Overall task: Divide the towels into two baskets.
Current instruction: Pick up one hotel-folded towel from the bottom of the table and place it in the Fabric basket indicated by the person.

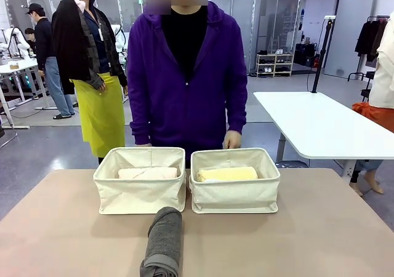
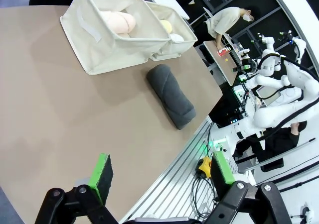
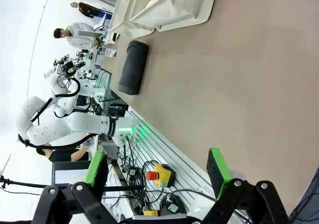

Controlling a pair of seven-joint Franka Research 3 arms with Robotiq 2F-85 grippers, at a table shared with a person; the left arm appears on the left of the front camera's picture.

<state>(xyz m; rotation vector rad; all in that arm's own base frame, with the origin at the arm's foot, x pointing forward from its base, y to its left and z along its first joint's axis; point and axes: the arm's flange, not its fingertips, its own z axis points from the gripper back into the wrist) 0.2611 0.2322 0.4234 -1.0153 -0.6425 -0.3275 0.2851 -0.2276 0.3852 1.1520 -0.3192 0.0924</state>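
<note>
Grey towel lay alone before two baskets, one pink towel and one yellow towel inside; left hand, right hand gaped empty.

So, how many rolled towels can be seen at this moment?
4: a pale pink rolled terry towel in the left cream canvas basket, a yellow one and a white one in the right basket, a dark grey one on the table.

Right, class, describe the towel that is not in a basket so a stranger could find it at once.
On the brown table, two cream baskets stand side by side. Just in front of them, towards the robot, lies a rolled dark grey towel. It alone is dark and outside a basket.
</note>
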